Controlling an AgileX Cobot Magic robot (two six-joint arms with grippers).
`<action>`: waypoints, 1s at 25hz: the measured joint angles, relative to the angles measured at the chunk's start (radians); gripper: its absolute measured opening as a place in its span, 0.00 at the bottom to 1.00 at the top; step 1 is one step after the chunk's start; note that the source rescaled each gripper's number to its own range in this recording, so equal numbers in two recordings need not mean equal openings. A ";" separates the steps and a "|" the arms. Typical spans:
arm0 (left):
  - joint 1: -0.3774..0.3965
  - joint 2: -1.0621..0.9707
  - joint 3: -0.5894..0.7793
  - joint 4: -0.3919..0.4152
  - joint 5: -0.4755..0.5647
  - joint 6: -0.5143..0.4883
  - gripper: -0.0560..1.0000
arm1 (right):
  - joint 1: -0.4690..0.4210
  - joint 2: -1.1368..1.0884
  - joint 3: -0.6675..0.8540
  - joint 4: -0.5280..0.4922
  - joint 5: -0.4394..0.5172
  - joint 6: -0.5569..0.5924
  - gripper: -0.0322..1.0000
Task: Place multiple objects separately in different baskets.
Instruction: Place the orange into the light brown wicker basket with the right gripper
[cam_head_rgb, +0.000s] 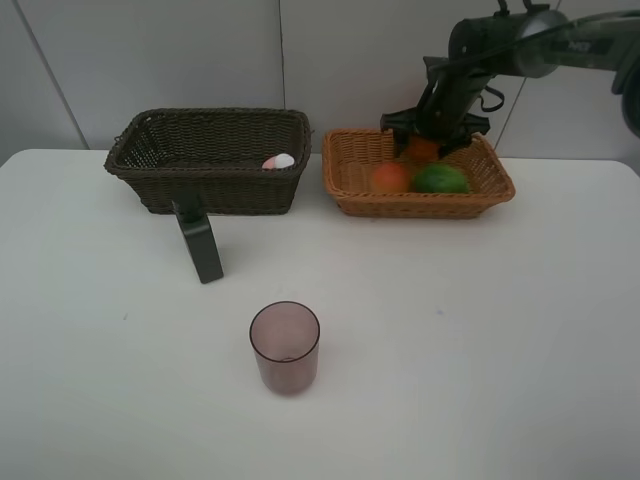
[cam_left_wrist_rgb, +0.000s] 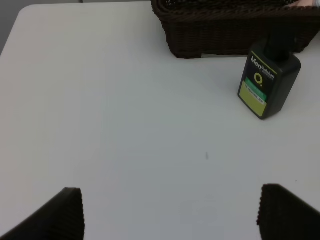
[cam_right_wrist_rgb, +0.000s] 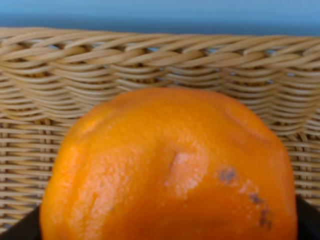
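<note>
While the right gripper (cam_head_rgb: 432, 138) hangs over the tan basket (cam_head_rgb: 420, 205) with its jaws part-closed around the orange citrus (cam_right_wrist_rgb: 170, 170), the release wants care; lower until the fruit nearly meets the weave by the back wall, clear of the peach-like fruit (cam_head_rgb: 390, 177) and the lime (cam_head_rgb: 440, 179); then open fully and lift straight up; the left gripper (cam_left_wrist_rgb: 170, 215) gapes wide, empty, over the table (cam_left_wrist_rgb: 125, 125).

A flat white table (cam_head_rgb: 450, 330) is holding four things. A deep dark brown woven basket (cam_head_rgb: 210, 185) is sitting at the back, and a shallow light tan woven basket (cam_head_rgb: 420, 207) is sitting just beside it. A black bottle (cam_head_rgb: 202, 245) is sitting just in front of the dark basket. A see-through mauve plastic cup (cam_head_rgb: 285, 350) is standing alone nearer the front.
</note>
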 joint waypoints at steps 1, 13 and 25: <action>0.000 0.000 0.000 0.000 0.000 0.000 0.91 | 0.000 0.000 0.000 0.000 0.000 0.000 0.65; 0.000 0.000 0.000 0.000 0.000 0.000 0.91 | 0.005 -0.075 0.000 0.000 0.050 0.000 0.96; 0.000 0.000 0.000 0.000 0.000 0.000 0.91 | 0.040 -0.649 0.561 0.003 0.108 -0.020 0.96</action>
